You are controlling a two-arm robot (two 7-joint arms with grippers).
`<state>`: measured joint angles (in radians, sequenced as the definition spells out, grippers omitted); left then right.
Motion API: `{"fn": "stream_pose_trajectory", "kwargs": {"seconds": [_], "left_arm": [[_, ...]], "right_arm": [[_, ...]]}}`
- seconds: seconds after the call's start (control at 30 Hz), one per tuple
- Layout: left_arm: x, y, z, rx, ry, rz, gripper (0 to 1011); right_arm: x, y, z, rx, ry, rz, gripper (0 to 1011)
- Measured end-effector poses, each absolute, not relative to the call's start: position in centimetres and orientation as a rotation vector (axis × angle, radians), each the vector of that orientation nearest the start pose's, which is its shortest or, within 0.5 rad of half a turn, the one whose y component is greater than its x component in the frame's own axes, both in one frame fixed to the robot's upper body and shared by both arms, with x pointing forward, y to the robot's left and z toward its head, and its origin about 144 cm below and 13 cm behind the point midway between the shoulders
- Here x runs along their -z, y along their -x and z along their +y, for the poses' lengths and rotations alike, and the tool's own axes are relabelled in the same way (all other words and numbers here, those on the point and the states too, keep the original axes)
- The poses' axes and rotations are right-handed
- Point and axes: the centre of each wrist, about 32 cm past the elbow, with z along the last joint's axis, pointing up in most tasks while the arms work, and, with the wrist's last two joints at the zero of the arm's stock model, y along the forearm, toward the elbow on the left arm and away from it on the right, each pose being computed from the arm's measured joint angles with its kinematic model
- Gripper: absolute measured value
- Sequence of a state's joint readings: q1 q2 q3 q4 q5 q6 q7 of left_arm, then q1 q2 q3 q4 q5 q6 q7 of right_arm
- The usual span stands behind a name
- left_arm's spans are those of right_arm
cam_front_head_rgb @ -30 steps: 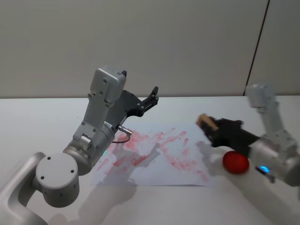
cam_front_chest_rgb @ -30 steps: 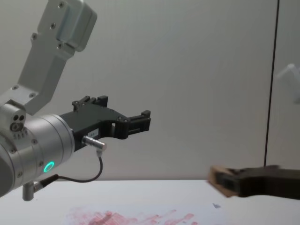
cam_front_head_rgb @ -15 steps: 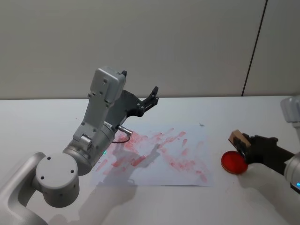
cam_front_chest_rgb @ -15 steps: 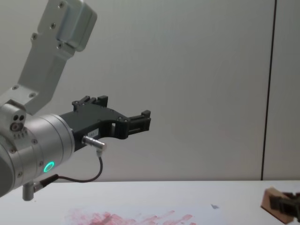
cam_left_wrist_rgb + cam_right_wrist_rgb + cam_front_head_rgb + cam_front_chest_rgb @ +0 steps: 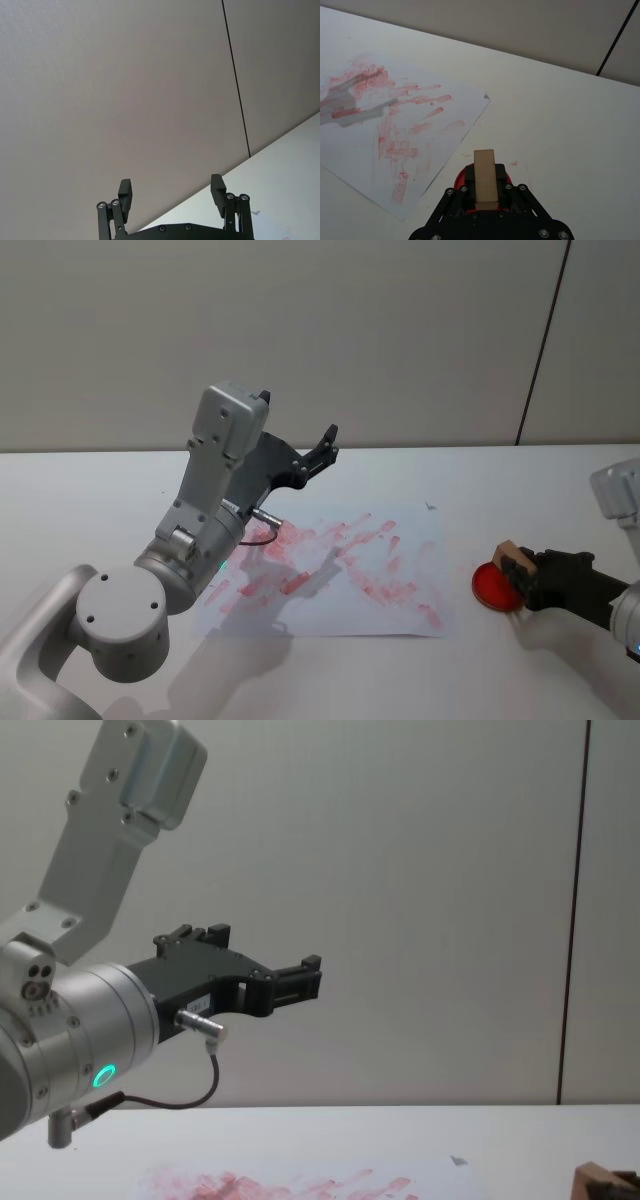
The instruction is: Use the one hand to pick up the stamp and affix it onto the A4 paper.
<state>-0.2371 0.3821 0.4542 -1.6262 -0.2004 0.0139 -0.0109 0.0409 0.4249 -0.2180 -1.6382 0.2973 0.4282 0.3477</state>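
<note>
The stamp (image 5: 510, 557), a small light-brown wooden block, is gripped by my right gripper (image 5: 522, 571), which is shut on it at the right side of the table. In the right wrist view the stamp (image 5: 484, 167) stands between the black fingers of the right gripper (image 5: 485, 182), low over a red ink pad (image 5: 460, 177). The A4 paper (image 5: 400, 540) lies flat left of it, smeared with red marks. My left gripper (image 5: 325, 445) hangs open and high above the paper's far edge; its arm is bulky with a green light.
The red ink pad (image 5: 490, 587) sits on the white table (image 5: 80, 500) just right of the paper's right edge. The left arm's elbow and base (image 5: 120, 610) fill the near left. A grey wall stands behind the table.
My right gripper has carried the stamp from beside the paper's right edge rightward and down to the red ink pad. The left arm has not moved.
</note>
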Motion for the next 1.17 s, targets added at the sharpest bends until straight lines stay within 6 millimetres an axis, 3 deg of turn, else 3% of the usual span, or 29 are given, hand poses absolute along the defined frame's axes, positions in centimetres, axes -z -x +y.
{"fn": "stream_pose_trajectory", "kwargs": {"seconds": [0.37,0.8,1.17], "left_arm": [[-120.44,-49.2,19.84,-1.124,-0.061,-0.268,1002],[-120.44,-49.2,19.84,-1.124,-0.061,-0.268,1001],[-120.44,-49.2,19.84,-1.124,-0.061,-0.268,1001]], "right_arm": [[-116.31,-46.82,-27.68,1.002,0.427,0.23,250],[-116.06,-47.1,-27.62,1.0,0.446,0.227,688],[-115.99,-47.21,-27.61,0.999,0.453,0.225,967]]}}
